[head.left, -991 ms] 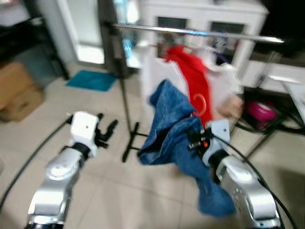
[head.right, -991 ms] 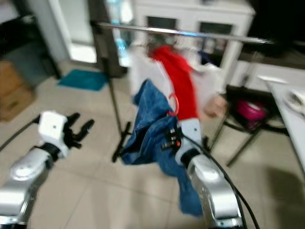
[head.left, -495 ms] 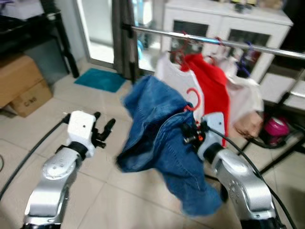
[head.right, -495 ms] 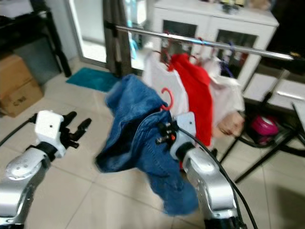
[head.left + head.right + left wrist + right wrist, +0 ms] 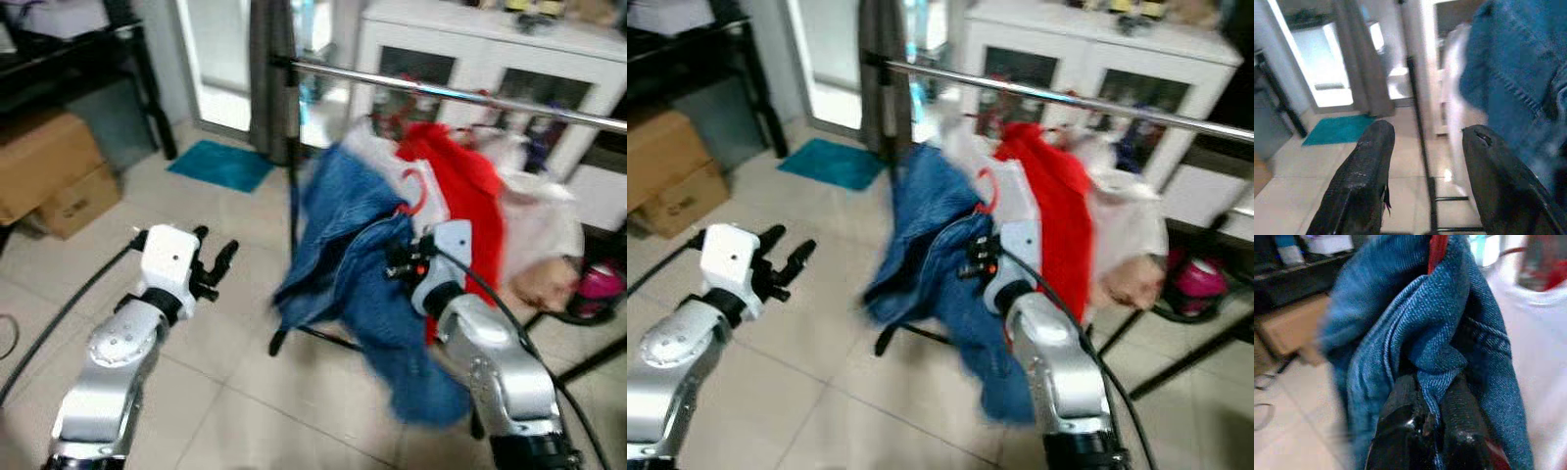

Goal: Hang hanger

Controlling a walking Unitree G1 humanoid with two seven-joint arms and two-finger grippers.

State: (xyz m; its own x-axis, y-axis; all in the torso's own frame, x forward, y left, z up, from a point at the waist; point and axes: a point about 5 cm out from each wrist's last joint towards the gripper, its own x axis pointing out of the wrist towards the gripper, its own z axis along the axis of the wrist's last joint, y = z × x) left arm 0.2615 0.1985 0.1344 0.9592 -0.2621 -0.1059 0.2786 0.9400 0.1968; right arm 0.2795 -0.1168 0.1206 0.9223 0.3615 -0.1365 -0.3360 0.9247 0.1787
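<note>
- The hanger (image 5: 415,191) is red plastic; its hook rises above the blue denim garment (image 5: 353,255) draped over it.
- The denim is mid-blue with visible stitched seams, bunched in thick folds and hanging down toward the floor (image 5: 225,323).
- The right gripper (image 5: 1425,416) is clamped on a fold of the denim, fingers pressed together with cloth between them; a red strip of the hanger shows just above that fold.
- The hanger and denim are held up in front of the rail (image 5: 451,93), below its level, with the hook not on the rail.
- On the rail hang a red garment (image 5: 470,186) and white garments (image 5: 534,211), close behind the denim.
- The rail is a shiny metal bar on a dark upright post.
- The left gripper (image 5: 211,264) is held out over the floor, well apart from the denim, fingers spread with nothing between them.
- Behind the rail stands a white cabinet (image 5: 470,54) with glass doors.
- Cardboard boxes (image 5: 49,171) sit at the robot's left; dark print on the lower box is too blurred to read.
- A teal mat (image 5: 220,164) lies on the floor near the doorway.
</note>
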